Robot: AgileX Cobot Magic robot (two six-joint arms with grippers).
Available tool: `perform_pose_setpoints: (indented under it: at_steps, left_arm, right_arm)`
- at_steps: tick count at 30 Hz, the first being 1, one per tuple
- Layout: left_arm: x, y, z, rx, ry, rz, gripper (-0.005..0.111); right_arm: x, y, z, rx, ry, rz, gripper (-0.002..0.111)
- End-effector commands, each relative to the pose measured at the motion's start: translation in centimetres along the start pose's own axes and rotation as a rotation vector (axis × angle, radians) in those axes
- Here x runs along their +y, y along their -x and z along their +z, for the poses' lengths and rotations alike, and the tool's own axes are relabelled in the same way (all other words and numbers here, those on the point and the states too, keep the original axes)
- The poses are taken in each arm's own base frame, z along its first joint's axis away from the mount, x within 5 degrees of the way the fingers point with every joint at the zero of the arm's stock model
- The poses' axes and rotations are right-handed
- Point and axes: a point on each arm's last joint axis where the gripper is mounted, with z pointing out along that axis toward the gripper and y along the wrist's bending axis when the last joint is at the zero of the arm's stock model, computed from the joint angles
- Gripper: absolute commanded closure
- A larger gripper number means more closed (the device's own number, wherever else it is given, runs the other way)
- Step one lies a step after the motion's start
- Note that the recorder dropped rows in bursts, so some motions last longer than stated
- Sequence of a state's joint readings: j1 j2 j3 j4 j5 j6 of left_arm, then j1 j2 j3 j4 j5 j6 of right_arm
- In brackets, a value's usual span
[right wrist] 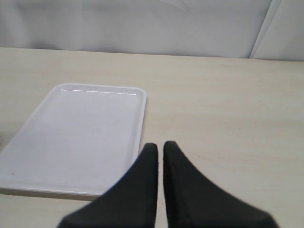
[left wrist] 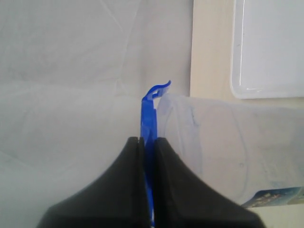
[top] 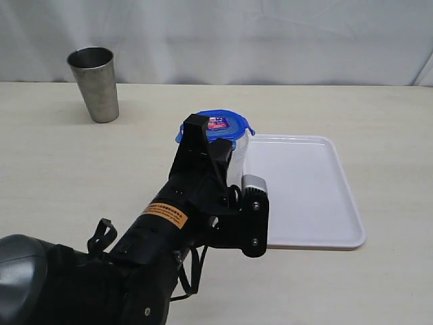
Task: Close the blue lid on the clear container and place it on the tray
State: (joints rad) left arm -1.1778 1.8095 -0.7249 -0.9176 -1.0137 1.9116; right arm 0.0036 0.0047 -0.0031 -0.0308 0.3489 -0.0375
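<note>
The far-left cup (top: pixel 95 82) is brushed metal with a dull sheen. The blue lid (top: pixel 233 130) is smooth, glossy plastic, and the clear container (left wrist: pixel 228 147) under it is cloudy translucent plastic. The tray (top: pixel 308 203) is smooth white plastic, lightly glossy. The table (top: pixel 379 115) looks like pale matt wood grain, and the backdrop (top: pixel 270 34) is creased white cloth

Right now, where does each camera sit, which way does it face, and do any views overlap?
Exterior: off the arms, looking down across the table toward the backdrop; shows the left arm, left gripper at the blue lid.
Left wrist: on the left arm, looking along shut fingers at the blue lid, the clear container beyond.
Right wrist: on the right arm, facing the backdrop over the shut right gripper.
Shared: the tray appears in all three.
</note>
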Motion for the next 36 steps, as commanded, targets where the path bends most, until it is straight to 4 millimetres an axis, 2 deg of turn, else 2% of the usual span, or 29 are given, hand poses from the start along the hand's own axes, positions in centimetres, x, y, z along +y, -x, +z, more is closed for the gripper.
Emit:
perform_pose_setpoints:
  at_steps: [1,13,20,36]
  left_arm:
    - [-0.02,0.62,-0.58,-0.014,0.009,0.002,0.107]
    - [-0.04,0.24,-0.63,0.033,0.008,-0.002,0.107]
    - [-0.13,0.83,-1.03,0.011,0.010,-0.006,0.107]
    - [-0.24,0.75,-1.05,0.021,-0.001,-0.016,0.107]
  right_arm:
    - [-0.02,-0.03,0.00,-0.008,-0.004,0.003,0.104]
    - [-0.02,-0.03,0.00,-0.008,-0.004,0.003,0.104]
    - [-0.02,-0.03,0.00,-0.008,-0.004,0.003,0.104]
    - [-0.02,-0.03,0.00,-0.008,-0.004,0.003,0.104]
